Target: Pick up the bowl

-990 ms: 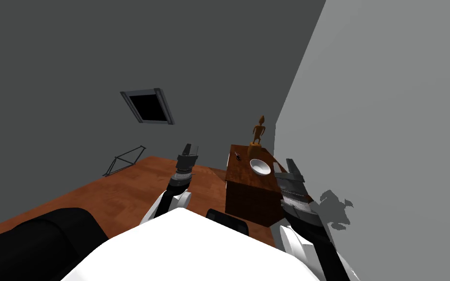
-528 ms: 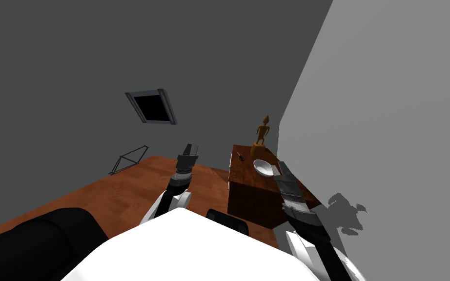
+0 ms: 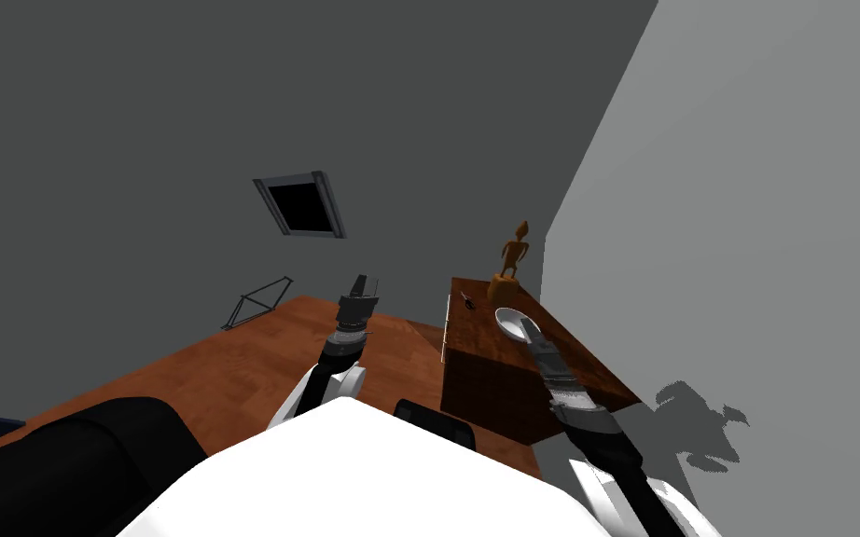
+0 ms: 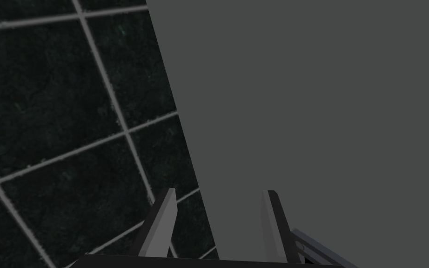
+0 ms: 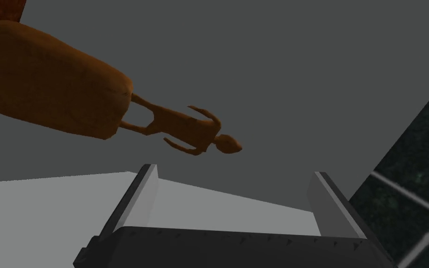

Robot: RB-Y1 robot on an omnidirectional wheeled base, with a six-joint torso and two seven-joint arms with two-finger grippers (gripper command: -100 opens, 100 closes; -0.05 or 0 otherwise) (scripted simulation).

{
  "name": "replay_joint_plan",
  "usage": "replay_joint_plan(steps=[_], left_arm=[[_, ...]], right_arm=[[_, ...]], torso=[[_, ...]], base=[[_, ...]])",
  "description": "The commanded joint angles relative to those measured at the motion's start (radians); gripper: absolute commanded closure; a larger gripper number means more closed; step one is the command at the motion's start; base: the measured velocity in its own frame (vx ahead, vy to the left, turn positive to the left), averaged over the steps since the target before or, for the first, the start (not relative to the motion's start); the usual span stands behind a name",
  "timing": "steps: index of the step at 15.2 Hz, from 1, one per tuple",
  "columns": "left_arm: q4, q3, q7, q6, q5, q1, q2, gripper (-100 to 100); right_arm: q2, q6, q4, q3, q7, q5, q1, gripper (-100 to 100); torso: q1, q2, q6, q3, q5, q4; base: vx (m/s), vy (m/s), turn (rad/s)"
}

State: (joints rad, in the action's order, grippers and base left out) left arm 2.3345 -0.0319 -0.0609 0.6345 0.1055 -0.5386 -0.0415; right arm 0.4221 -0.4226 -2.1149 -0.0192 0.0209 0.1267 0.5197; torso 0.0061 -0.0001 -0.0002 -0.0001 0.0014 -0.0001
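**Bowl on the cabinet, right gripper at its near edge**

The bowl (image 3: 515,322) sits right of centre in the head view. It is a small white dish on top of a brown wooden cabinet (image 3: 489,382), just in front of a carved brown figurine (image 3: 512,254). We judge it light, rigid and smooth, so probably slippery, and breakable if dropped. The thin rim is where we would take hold, one finger inside and one outside. Our right gripper (image 3: 533,334) lies at the bowl's near edge; we cannot tell whether it touches. In the right wrist view its fingers (image 5: 149,197) stand spread wide with nothing between them, aimed past the figurine rather than at the bowl. Our left gripper (image 3: 364,282), mid-frame left of the cabinet, has its fingers parted around nothing.
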Motion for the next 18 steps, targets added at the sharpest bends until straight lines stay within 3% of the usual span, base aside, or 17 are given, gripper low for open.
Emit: replay_joint_plan(steps=[1,4,6,9,11,14,16,17,18], left_arm=[[0.0,0.0,0.0,0.0,0.0,0.0,0.0,0],[0.0,0.0,0.0,0.0,0.0,0.0,0.0,0],[0.0,0.0,0.0,0.0,0.0,0.0,0.0,0],[0.0,0.0,0.0,0.0,0.0,0.0,0.0,0],[0.0,0.0,0.0,0.0,0.0,0.0,0.0,0],[0.0,0.0,0.0,0.0,0.0,0.0,0.0,0],[0.0,0.0,0.0,0.0,0.0,0.0,0.0,0],[0.0,0.0,0.0,0.0,0.0,0.0,0.0,0],[0.0,0.0,0.0,0.0,0.0,0.0,0.0,0]], right_arm=[[0.029,0.002,0.01,-0.003,0.007,0.007,-0.001,-100],[0.104,-0.004,0.077,-0.019,0.042,0.043,0.001,-100],[0.13,-0.004,0.077,-0.019,0.042,0.043,0.001,-100],[0.21,-0.009,0.144,-0.035,0.078,0.083,0.004,-100],[0.236,-0.009,0.149,-0.035,0.078,0.083,0.004,-100],[0.316,-0.016,0.221,-0.05,0.117,0.125,0.009,-100],[0.343,-0.016,0.225,-0.05,0.117,0.125,0.009,-100],[0.376,-0.019,0.264,-0.057,0.137,0.146,0.012,-100],[0.396,-0.019,0.264,-0.057,0.137,0.146,0.012,-100]], torso=[[0.0,0.0,0.0,0.0,0.0,0.0],[-0.001,0.0,0.0,0.0,0.0,0.0],[0.001,0.0,0.0,0.0,0.0,0.0],[-0.001,0.0,0.0,0.0,0.0,0.0],[0.0,0.0,0.0,0.0,0.0,0.0],[0.0,0.0,0.0,0.0,0.0,0.0],[0.001,-0.001,0.0,-0.001,0.0,0.0],[0.0,-0.001,0.0,0.0,0.0,0.0],[0.0,-0.001,0.0,0.0,0.0,0.0]], base=[[0.003,0.057,0.01],[0.003,0.08,0.059],[-0.002,0.084,0.028],[0.006,0.078,0.058],[0.006,0.079,0.035],[0.011,0.091,0.059],[0.013,0.093,0.039],[0.01,0.077,0.056],[0.015,0.077,0.059]])
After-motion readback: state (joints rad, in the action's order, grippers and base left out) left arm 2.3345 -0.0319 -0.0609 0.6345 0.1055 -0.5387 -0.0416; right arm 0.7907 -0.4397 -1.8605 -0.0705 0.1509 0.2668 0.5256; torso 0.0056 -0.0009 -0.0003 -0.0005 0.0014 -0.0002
